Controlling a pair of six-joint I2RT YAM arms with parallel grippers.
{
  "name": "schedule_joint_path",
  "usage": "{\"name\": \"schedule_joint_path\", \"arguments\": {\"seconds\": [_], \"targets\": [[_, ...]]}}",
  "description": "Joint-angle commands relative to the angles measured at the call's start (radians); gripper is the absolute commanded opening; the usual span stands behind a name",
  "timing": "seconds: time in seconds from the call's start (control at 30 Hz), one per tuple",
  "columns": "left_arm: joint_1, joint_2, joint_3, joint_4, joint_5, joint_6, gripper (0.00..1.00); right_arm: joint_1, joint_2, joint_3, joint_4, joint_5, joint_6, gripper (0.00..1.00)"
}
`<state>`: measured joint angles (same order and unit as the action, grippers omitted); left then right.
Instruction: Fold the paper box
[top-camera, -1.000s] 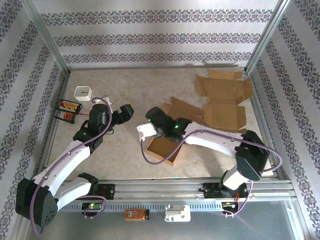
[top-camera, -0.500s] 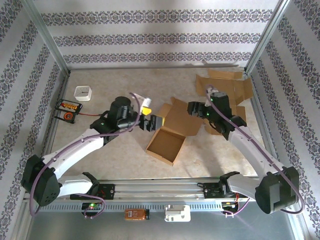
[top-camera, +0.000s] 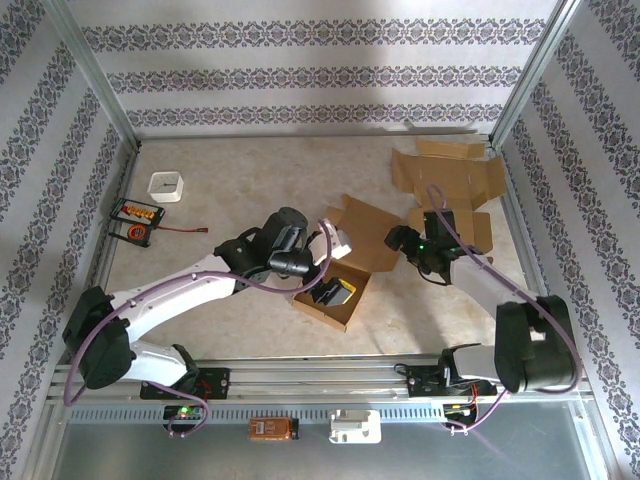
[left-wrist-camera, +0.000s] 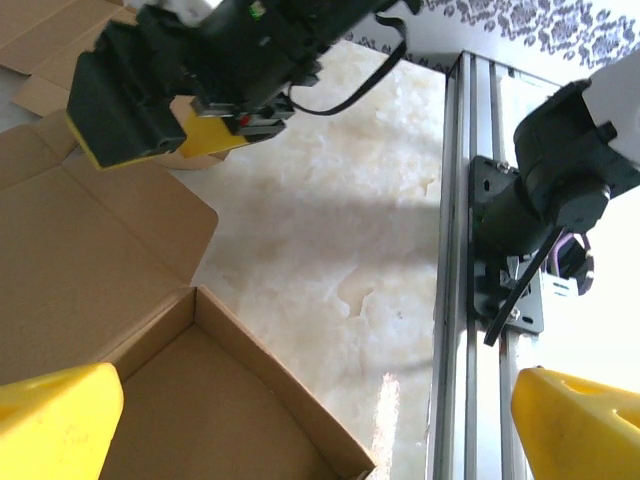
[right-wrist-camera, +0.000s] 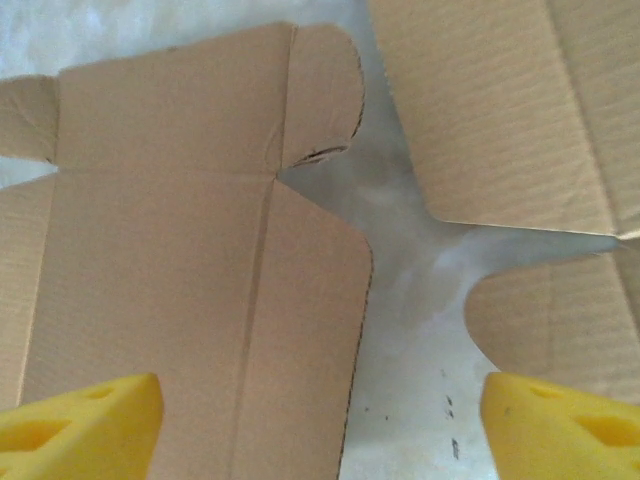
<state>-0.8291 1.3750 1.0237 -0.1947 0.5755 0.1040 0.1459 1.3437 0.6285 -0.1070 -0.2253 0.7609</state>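
Observation:
The paper box (top-camera: 352, 270) sits mid-table as a shallow brown tray with its lid flaps (top-camera: 362, 236) spread flat behind it. My left gripper (top-camera: 338, 293) hangs open high above the tray's inside, nothing between its yellow fingers. In the left wrist view the tray's near corner wall (left-wrist-camera: 270, 375) runs between my left gripper's (left-wrist-camera: 315, 425) two pads. My right gripper (top-camera: 402, 240) stands open at the right edge of the lid. In the right wrist view the rounded flap (right-wrist-camera: 250, 300) lies flat under my right gripper (right-wrist-camera: 320, 425), touching neither pad.
A second, unfolded cardboard blank (top-camera: 447, 200) lies at the back right, close to the right arm. At the far left stand a small white cup (top-camera: 165, 186) and an orange-and-black device (top-camera: 135, 219). The metal rail (top-camera: 320, 378) runs along the near edge.
My left gripper swung right from the table's left side over the box tray. My right gripper left the tray, moved right to the lid's edge and opened wider.

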Motion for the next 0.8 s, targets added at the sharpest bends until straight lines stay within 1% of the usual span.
{"name": "schedule_joint_path", "arguments": {"seconds": [0.0,0.07,0.13,0.2,0.23,0.27,0.33,0.47,0.53,0.6,0.67,0.77], "targets": [[-0.019,0.000,0.029,-0.058,-0.010,0.055,1.00,-0.006,0.068,0.022,0.100,-0.081,0.031,0.76],[-0.018,-0.003,0.030,-0.049,-0.066,0.003,1.00,-0.003,0.094,0.030,0.122,-0.091,0.032,0.69],[0.000,-0.001,0.034,-0.033,-0.147,-0.094,0.99,0.001,0.100,0.031,0.138,-0.085,0.026,0.57],[0.048,0.007,0.051,-0.036,-0.248,-0.246,1.00,0.010,0.097,0.031,0.144,-0.068,0.011,0.46],[0.088,0.015,0.064,-0.050,-0.280,-0.334,1.00,0.016,0.092,0.031,0.144,-0.063,0.001,0.42],[0.129,0.024,0.073,-0.062,-0.278,-0.403,1.00,0.021,0.089,0.030,0.143,-0.062,-0.010,0.39],[0.221,0.045,0.080,-0.062,-0.226,-0.526,1.00,0.037,0.083,0.034,0.142,-0.067,-0.041,0.33],[0.361,0.116,0.090,-0.063,-0.123,-0.710,1.00,0.077,0.074,0.053,0.122,-0.092,-0.117,0.23],[0.418,0.175,0.107,-0.078,-0.071,-0.749,1.00,0.110,0.067,0.068,0.109,-0.094,-0.165,0.18],[0.455,0.224,0.119,-0.092,-0.058,-0.739,1.00,0.141,0.060,0.085,0.094,-0.097,-0.204,0.13],[0.482,0.261,0.125,-0.109,-0.084,-0.713,1.00,0.170,0.054,0.099,0.083,-0.095,-0.233,0.08],[0.512,0.299,0.124,-0.113,-0.113,-0.674,0.99,0.213,0.048,0.122,0.069,-0.102,-0.279,0.04]]}}
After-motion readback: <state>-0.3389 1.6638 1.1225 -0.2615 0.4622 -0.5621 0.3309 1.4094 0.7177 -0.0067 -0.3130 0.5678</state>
